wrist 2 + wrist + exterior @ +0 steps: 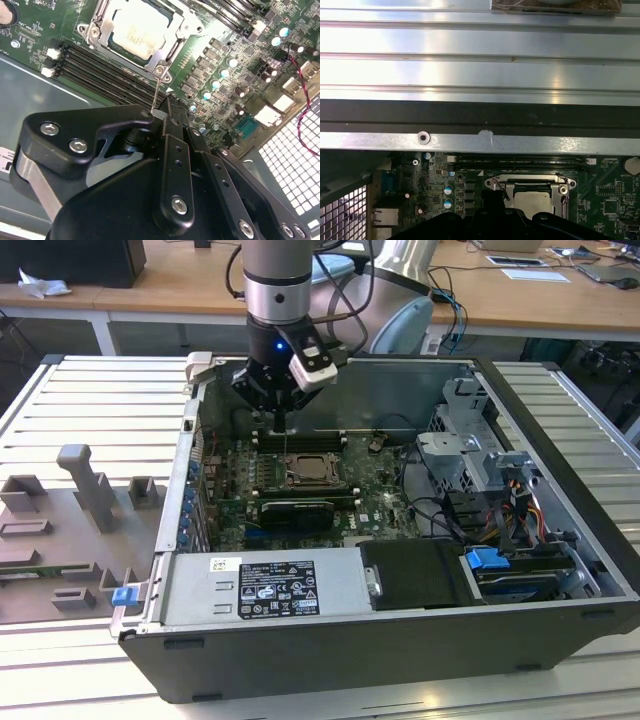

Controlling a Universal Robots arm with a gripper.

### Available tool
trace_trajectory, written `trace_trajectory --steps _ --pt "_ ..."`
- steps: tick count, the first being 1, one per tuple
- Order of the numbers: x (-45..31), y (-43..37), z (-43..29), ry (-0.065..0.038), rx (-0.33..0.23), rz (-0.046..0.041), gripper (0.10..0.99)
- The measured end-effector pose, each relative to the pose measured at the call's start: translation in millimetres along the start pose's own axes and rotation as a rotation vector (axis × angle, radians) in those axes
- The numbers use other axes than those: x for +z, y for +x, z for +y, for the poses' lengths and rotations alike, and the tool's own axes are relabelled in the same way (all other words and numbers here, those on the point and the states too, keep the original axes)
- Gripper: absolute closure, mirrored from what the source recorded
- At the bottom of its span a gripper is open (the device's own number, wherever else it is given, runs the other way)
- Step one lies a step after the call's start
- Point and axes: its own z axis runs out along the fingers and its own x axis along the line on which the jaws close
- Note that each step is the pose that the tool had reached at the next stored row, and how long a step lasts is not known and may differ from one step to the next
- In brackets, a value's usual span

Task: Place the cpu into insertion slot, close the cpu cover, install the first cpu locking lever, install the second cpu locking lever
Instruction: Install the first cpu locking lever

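One thin lever (pixel 156 92) clamped in hand (pixel 162 116); cpu (pixel 134 31) seated in insertion slot (pixel 98 31), cpu cover (pixel 176 36) down.

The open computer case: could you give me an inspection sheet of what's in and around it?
Surface: ribbed metal table carrying the open case.
Job's things: cpu sits in the insertion slot; cpu cover lies closed over it; a thin lever wire stands upright at its corner.
Clutter: grey fixture blocks at the exterior view's left.
Hand: hand at the wire's upper end.
Cables: red wire; coloured bundle.
Surroundings: wooden desks.
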Motion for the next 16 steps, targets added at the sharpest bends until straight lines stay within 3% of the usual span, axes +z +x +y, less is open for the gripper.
trace_trajectory --steps 16 --pt "0.2 -6.4 -0.1 0.000 0.000 0.0000 0.980"
